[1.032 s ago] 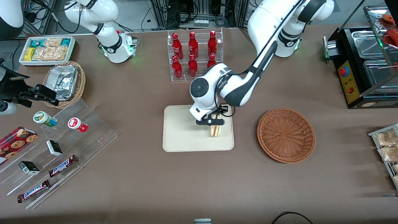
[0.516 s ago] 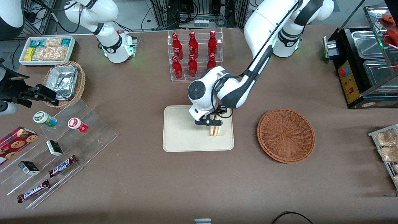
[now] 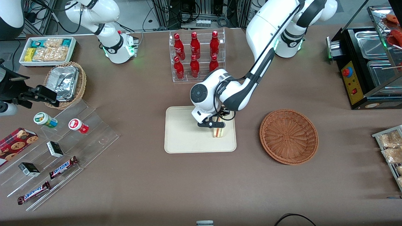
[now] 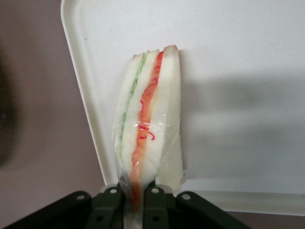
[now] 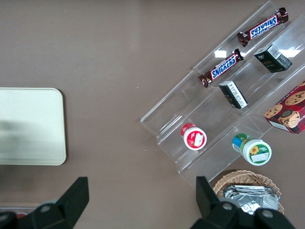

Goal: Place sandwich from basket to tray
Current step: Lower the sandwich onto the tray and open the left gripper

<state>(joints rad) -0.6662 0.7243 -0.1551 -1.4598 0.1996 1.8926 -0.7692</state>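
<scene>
From the front, the end effector [image 3: 214, 124] sits low over the tray [image 3: 182, 138], clamped on the sandwich [image 3: 218, 131] directly beneath it; the empty basket [image 3: 289, 136] lies well apart, toward the working arm's end of the surface.

In the left wrist view, its fingers [image 4: 110, 202] pinch the sandwich's [image 4: 150, 129] near, wrapped end, probably to keep the wedge upright on its cut side near the tray's [image 4: 238, 71] rim.

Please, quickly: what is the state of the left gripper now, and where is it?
Left gripper: closed on the sandwich, holding it over the tray, at the tray's edge nearest the basket.
</scene>
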